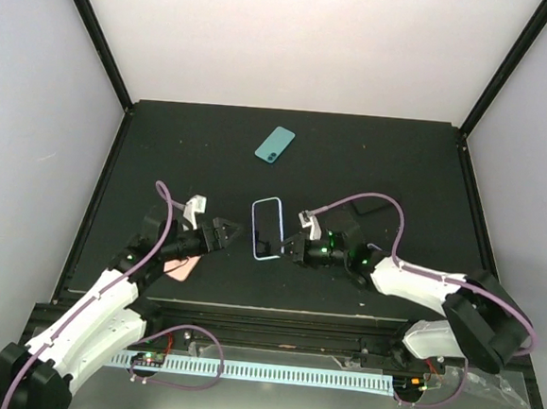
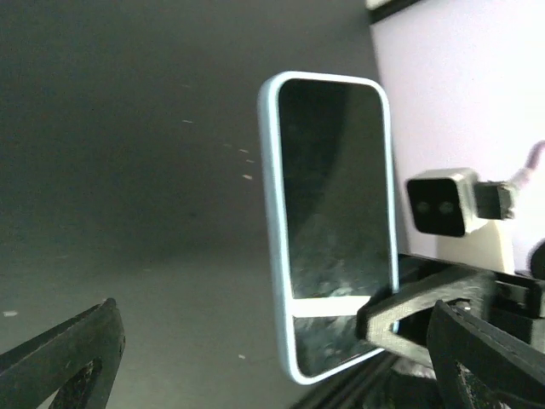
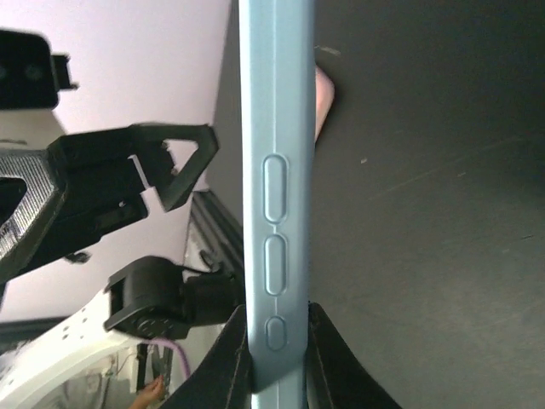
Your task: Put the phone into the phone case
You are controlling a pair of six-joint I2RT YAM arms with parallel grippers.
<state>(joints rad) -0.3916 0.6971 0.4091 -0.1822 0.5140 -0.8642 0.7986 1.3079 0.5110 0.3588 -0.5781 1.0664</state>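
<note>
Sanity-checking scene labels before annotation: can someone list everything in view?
phone: 1, teal, lying back up, far middle of the table
pale blue-rimmed phone: 1, black screen, mid-table, held at one end
pink item: 1, pink, near left, mostly hidden under the left arm
table: 1, black, between white walls
left gripper: 1, black, open, beside the pale blue-rimmed phone
right gripper: 1, black, shut on the pale blue-rimmed phone
</note>
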